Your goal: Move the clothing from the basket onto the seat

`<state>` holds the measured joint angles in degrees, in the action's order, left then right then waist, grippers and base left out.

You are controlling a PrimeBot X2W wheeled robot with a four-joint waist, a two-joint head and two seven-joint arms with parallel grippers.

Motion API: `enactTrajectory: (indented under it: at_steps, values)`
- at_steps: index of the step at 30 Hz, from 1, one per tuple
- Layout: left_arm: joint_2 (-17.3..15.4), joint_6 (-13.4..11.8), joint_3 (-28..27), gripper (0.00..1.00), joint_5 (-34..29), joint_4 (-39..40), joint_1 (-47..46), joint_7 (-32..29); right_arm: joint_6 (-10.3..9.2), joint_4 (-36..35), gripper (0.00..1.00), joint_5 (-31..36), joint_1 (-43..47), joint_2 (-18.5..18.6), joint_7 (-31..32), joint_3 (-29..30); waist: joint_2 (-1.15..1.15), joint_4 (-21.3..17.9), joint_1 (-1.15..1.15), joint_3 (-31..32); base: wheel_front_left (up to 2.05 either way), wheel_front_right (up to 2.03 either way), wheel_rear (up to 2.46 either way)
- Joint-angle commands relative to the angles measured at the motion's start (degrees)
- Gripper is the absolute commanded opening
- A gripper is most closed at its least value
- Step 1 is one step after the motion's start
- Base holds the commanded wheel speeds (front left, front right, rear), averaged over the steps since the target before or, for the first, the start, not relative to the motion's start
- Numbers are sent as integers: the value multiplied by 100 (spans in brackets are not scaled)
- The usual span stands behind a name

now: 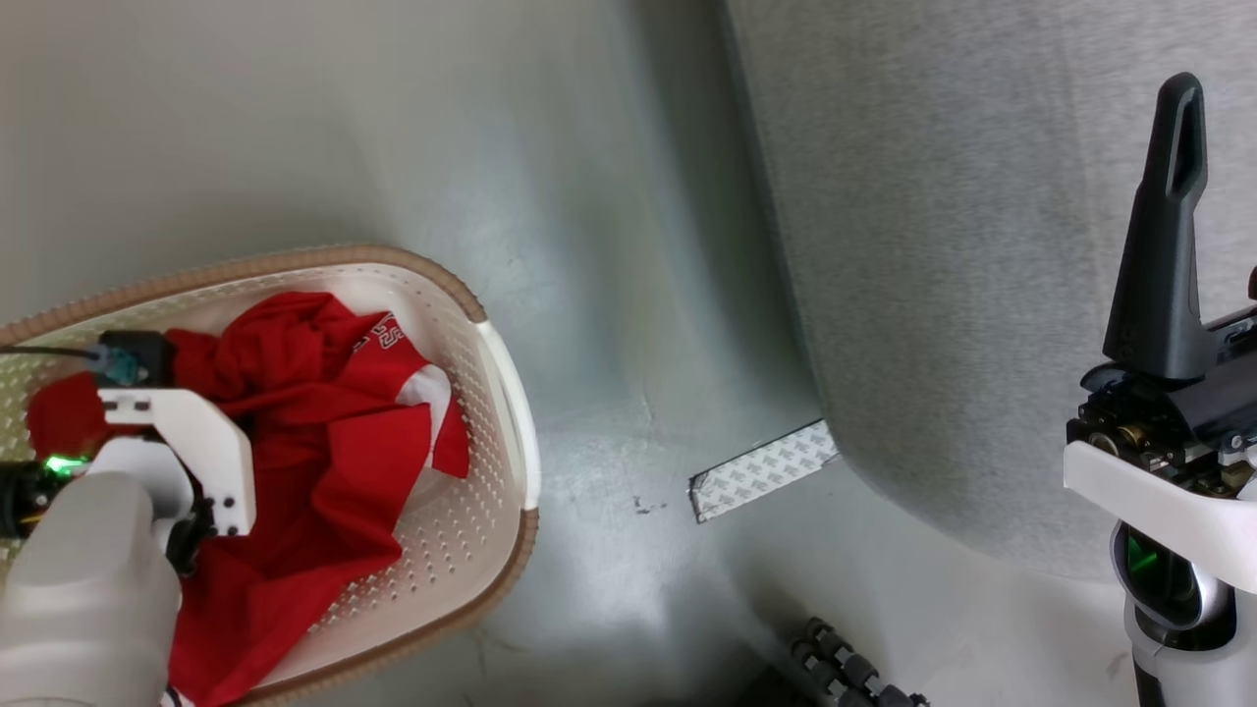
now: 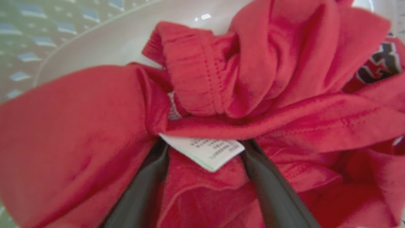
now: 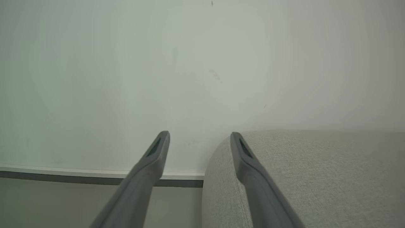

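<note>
Clothing (image 2: 253,79) lies in the basket (image 1: 447,530), bunched around the 2 fingers (image 2: 142,183) of the open left gripper (image 2: 205,144), with its white tag (image 2: 205,153) between them.

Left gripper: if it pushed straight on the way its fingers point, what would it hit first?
The left gripper is open, its tips tucked under the red clothing in the basket. Straight on it would meet that bunched fabric behind the white tag, with the basket bottom probably beyond.

Glossy grey-green floor (image 1: 609,196); tape strip (image 1: 761,471); pale wall (image 3: 126,79), perhaps dark skirting (image 3: 79,180).
</note>
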<state>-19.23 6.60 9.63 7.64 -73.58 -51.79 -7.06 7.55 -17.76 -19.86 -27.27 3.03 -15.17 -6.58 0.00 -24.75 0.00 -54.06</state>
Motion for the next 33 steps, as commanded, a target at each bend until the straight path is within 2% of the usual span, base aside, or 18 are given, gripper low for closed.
enactTrajectory:
  at_steps: [1, 2, 4, 16, 26, 33]
  values:
    - [-117, 25, 47, 100, -83, -23, -61, -38, -12, -27, 100, 42, -70, -19, 4, 15, 0, 63, 0, -64, 1, 1, 1]
    - [-129, 32, 89, 93, -85, -24, -67, -38, -12, -29, 100, 47, -64, -20, 4, 20, 0, 71, 0, -76, 0, 0, 0]
    - [-123, 46, 144, 0, -82, -28, -86, 8, -12, -20, 100, 47, -69, -20, 4, 29, 0, 82, 0, -90, 0, 0, 0]
    - [151, 89, 384, 0, 222, -23, -25, 410, -12, 158, 100, 83, -123, -21, 4, 6, 0, 239, 0, 354, 0, 0, 0]
    - [649, 90, 766, 0, 659, 2, 533, 700, -12, 445, 100, 203, 90, -18, 5, 68, 0, 570, 0, 1494, 0, 0, 0]
    - [1006, 91, 1276, 0, 1053, 237, 1131, 1053, -12, 715, 100, 356, 328, -12, 4, 119, 0, 917, 0, 2493, 0, 0, 0]
